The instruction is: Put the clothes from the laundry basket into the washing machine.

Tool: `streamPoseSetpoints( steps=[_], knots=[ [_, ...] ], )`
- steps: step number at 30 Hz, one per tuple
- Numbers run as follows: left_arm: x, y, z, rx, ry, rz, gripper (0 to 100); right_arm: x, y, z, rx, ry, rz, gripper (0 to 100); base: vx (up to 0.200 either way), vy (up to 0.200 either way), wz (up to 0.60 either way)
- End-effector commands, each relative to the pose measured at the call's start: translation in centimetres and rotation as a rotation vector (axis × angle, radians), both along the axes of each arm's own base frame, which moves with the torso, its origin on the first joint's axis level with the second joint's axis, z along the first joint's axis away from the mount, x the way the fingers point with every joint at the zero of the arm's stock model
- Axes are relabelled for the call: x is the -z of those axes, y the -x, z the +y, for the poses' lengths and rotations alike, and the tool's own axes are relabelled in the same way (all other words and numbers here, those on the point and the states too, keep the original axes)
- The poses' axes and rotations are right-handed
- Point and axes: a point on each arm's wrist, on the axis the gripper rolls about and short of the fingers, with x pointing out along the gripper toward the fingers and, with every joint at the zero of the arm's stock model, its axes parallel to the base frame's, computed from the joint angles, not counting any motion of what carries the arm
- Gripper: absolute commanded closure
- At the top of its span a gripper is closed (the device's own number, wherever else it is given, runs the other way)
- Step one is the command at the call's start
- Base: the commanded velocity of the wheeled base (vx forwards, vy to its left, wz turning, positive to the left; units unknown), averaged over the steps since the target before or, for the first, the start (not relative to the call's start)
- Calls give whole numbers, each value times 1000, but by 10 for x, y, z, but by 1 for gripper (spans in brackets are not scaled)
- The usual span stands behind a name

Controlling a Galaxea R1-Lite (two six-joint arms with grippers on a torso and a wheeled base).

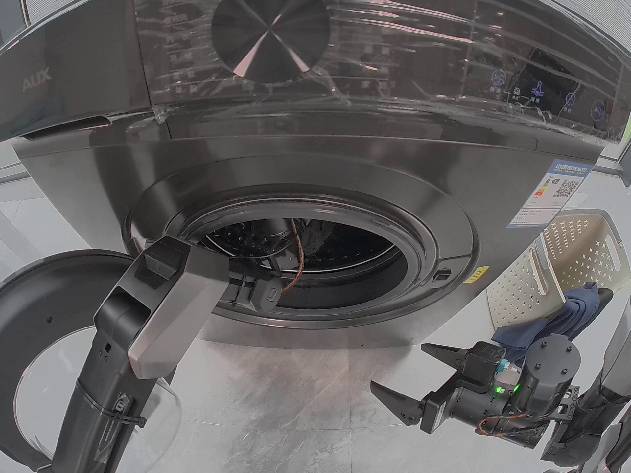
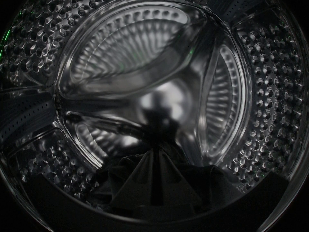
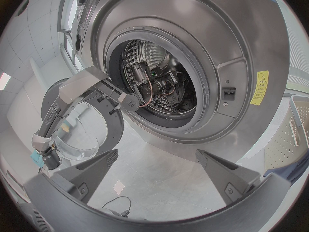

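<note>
You have one front-loading washing machine (image 1: 342,159) before you, its round opening facing you. Its one door (image 1: 39,310) is swung fully open on your left side. One cream perforated laundry basket (image 1: 578,244) stands on the floor just beside the machine's right front corner, upright, its open side facing up.

You have two arms in play. The left arm (image 1: 164,297) slants up from the lower left and passes through the opening into the drum (image 2: 273,81).

One blue garment (image 1: 565,316) hangs over the basket's near rim, its long axis slanting down toward the right gripper (image 1: 399,366). One heap of dark clothes (image 3: 182,94) lies on the drum floor. You cannot count its pieces or give it a clear long axis.

The right gripper hangs low over the floor, near the basket, pointing at the machine, fingers spread wide and holding nothing. The left gripper (image 2: 156,152) points at the drum's back wall, fingers drawn together to a thin slit above the dark heap. You cannot tell whether cloth is pinched between them.
</note>
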Motion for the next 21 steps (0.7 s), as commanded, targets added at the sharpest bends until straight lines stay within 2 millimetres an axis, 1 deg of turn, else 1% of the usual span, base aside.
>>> streamPoseSetpoints(
  steps=[1,7,8,13,14,17,18,21],
  knots=[
    [8,-10,4,-25,-1,-15,100,0,0,0,-1,1,1,0,0,0,0],
    [10,-8,3,-23,-11,-5,100,1,0,0,0,1,3,0,0,0,0],
    [11,-7,1,-18,-11,-2,0,1,0,0,0,3,4,0,0,0,0],
    [12,-2,-5,-3,-12,8,0,2,0,0,0,5,6,0,0,0,0],
    [15,5,-9,9,-29,34,0,2,0,0,0,6,7,0,0,0,0],
    [18,20,-13,28,-67,87,0,2,1,-1,0,8,9,0,0,0,0],
    [23,29,-13,38,-100,121,0,3,1,-1,0,9,10,0,0,0,0],
    [23,58,-15,66,-176,177,0,3,1,-1,0,11,11,0,0,0,0]
  ],
)
